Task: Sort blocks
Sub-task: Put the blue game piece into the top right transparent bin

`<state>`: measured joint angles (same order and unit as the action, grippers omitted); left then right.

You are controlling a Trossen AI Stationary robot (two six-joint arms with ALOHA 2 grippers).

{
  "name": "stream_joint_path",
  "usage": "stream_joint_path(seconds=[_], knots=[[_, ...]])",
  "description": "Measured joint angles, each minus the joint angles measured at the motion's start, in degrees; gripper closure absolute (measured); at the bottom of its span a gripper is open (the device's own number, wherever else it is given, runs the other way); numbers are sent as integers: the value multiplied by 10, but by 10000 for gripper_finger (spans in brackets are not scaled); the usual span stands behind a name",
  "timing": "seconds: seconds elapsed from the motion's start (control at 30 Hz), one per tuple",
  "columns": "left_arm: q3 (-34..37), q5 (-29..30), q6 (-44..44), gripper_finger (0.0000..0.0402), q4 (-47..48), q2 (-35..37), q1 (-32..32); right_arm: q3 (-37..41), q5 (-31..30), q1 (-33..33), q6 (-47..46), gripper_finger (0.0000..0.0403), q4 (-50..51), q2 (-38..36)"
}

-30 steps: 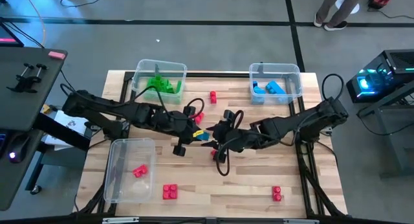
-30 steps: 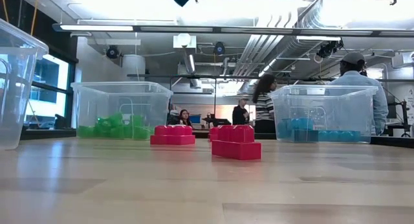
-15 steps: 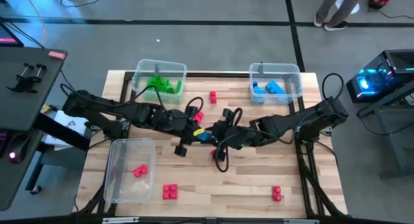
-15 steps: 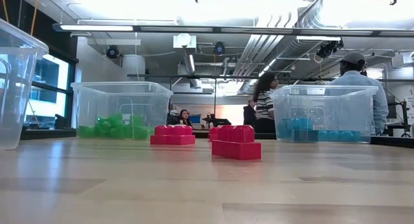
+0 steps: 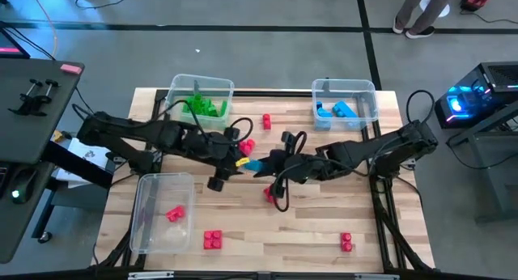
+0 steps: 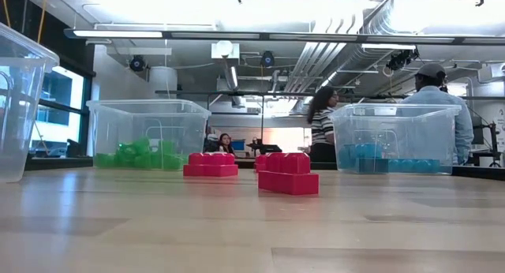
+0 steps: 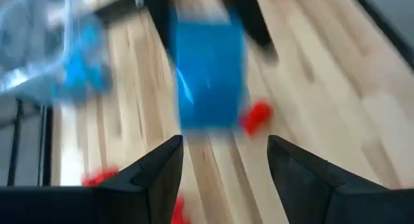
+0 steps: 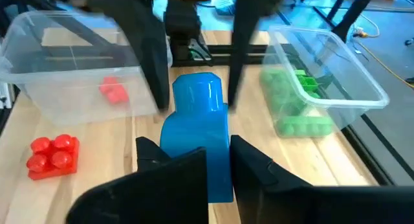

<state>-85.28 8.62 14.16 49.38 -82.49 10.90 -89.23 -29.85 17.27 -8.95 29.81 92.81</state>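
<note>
One blue block [image 8: 196, 136] sits clamped in the right pincer [image 8: 186, 153] above the middle of the bench [image 5: 307, 231]. Left pincer [image 7: 223, 162] is spread wide beside it. Light, hard and slippery; grip its flat sides.

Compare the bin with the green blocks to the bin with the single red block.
The green-block bin stands at the table's far edge and holds a heap of green blocks. The near-left bin is longer and holds just one red block. Both are clear plastic, open-topped, on the left half.
</note>
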Motion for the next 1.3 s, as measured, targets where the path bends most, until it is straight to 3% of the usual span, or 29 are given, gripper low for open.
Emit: stream_joint_path(seconds=[0.1,0.2,0.37,0.5,0.63,0.73,0.87,1.07,1.3], knots=[[9,-8,-31,190,83,24,-19,0,-28,-3,-15,396,49,-22],[69,-31,-65,189,61,77,-43,0,-59,-9,-50,400,126,-48],[237,-74,-147,189,-107,202,-65,0,-106,-35,-173,401,284,-88],[359,-77,-249,188,-256,284,-63,0,-109,-85,-295,401,423,-101],[448,-76,-351,188,-392,323,-55,0,-111,-160,-392,402,551,-101],[486,-75,-410,188,-491,328,-51,1,-111,-234,-414,402,604,-107],[499,-73,-425,188,-538,322,-47,1,-81,-353,-318,402,551,-132],[499,-35,-425,188,-537,315,-49,1,79,-541,-114,402,422,-138],[499,50,-472,188,-603,314,-50,1,170,-649,-1,402,419,-96]])
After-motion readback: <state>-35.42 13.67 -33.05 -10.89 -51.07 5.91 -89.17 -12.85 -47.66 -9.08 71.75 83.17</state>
